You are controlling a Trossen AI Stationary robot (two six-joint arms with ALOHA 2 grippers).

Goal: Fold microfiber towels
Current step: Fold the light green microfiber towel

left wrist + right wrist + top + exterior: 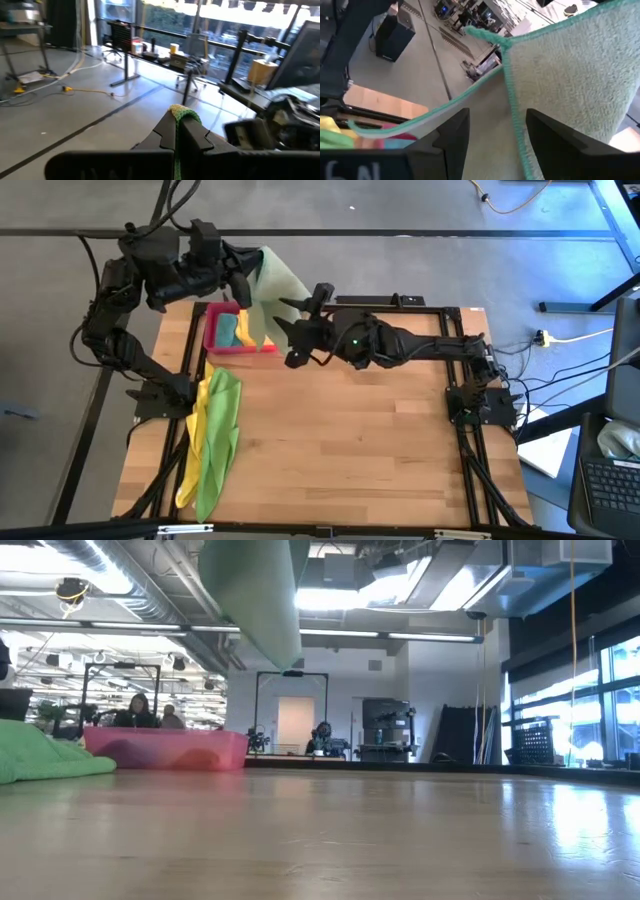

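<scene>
The worktop (350, 440) is made of light wood with a black frame around it. A pink tray (215, 330) sits on it near the far left corner, with a teal towel (227, 328) and a yellow towel (243, 330) inside. Along the left edge lie a bright green towel (220, 430) and another yellow towel (192, 442), touching each other.
</scene>
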